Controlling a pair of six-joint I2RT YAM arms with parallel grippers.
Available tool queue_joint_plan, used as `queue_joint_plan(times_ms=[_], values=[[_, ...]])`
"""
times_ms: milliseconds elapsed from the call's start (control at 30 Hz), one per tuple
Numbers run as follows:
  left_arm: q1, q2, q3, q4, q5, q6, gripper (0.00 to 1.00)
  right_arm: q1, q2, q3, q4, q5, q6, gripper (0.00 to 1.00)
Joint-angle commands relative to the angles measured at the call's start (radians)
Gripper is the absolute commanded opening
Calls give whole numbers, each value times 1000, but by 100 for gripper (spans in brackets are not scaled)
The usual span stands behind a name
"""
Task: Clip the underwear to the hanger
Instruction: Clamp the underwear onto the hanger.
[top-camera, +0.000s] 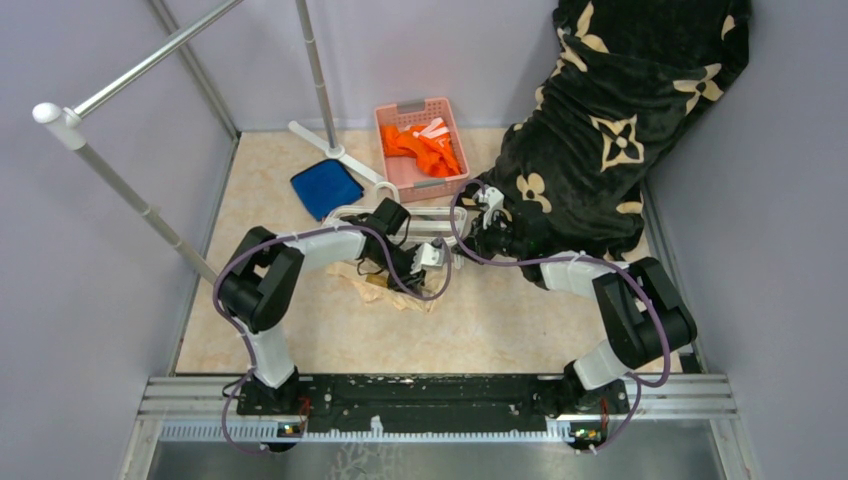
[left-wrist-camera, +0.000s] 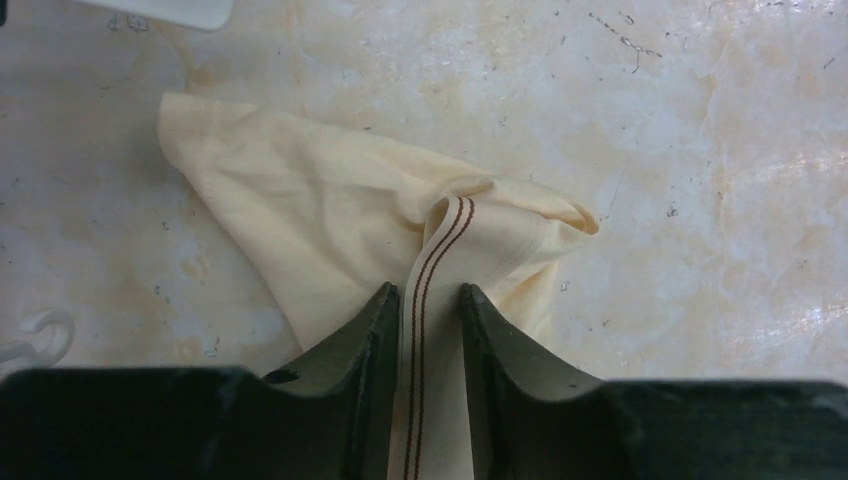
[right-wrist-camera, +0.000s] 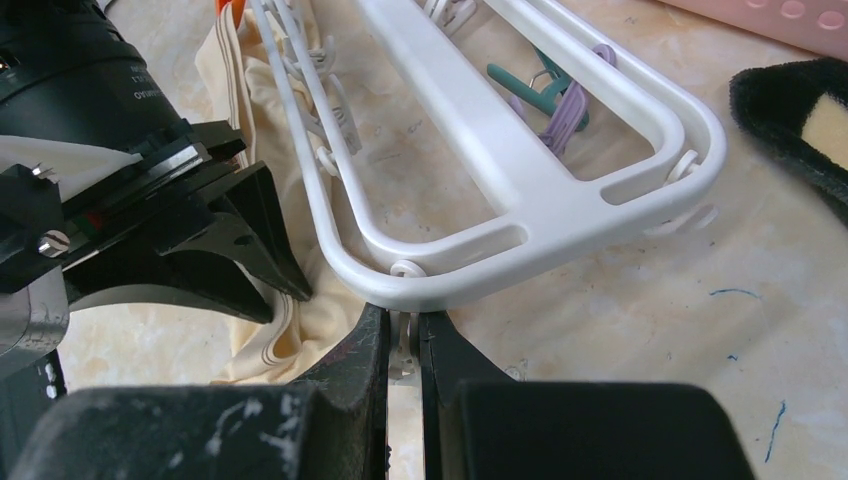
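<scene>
Dark wedge-shaped fingers (left-wrist-camera: 355, 370) of the left gripper (left-wrist-camera: 426, 292) are closing on a raised ridge of the underwear (left-wrist-camera: 330, 210) at its waistband (left-wrist-camera: 440, 240). This cream strip is carrying two thin brown lines and is filling the whole gap between them.

- Garment is lying crumpled on the tabletop (right-wrist-camera: 650, 330), beside the hanger (right-wrist-camera: 560, 245) and partly beneath its long side bar.
- Right gripper (right-wrist-camera: 404, 325) is clenching a small white clip (right-wrist-camera: 404, 350) that is dangling from the hanger's rounded corner. Its fingers (right-wrist-camera: 350, 350) are standing almost together on it. Whether the clip's mouth is gaping cannot be told.

Step in hand, as judged: the clip is being gripped, the left gripper is still closing on the underwear, and the joining is not yet done. The next move is calling for the band to be pinched and lifted to that corner and its edge fed into the clip's mouth. The right side would be squeezing the mouth wide, then letting it bite.

Materials:
- Underwear is showing as thin, soft cloth that is folding into limp peaks and is likely to sag once raised.
- Hanger is showing as glossy, rigid white plastic with parallel bars and rounded ends.
- Purple and teal pegs (right-wrist-camera: 560, 105) are hanging inside the hanger's frame.
- Tabletop is looking hard, with pale, scuffed marbling.
</scene>
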Motion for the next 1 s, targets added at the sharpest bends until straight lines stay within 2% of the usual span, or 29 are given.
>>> queue_joint_plan(times_ms=[0,200,233,400,567,800,967], values=[[-8,12,32,-22,-17,22,32,10,-42,33,29,-10,-18,0],[-24,-73,9,18,-37,-11,2,11,-48,32,27,-3,-21,0],[-25,-100,1,31,-40,-26,0,11,-50,30,29,0,-22,0],[-31,-264,-77,105,-90,-86,0,11,-58,28,36,17,-25,0],[-85,-429,-222,296,-226,-129,0,11,-67,22,50,45,-22,0],[-248,-539,-442,681,-598,-221,0,10,-81,16,64,86,-13,0],[-426,-478,-535,925,-892,-212,0,11,-77,17,71,92,-7,0]])
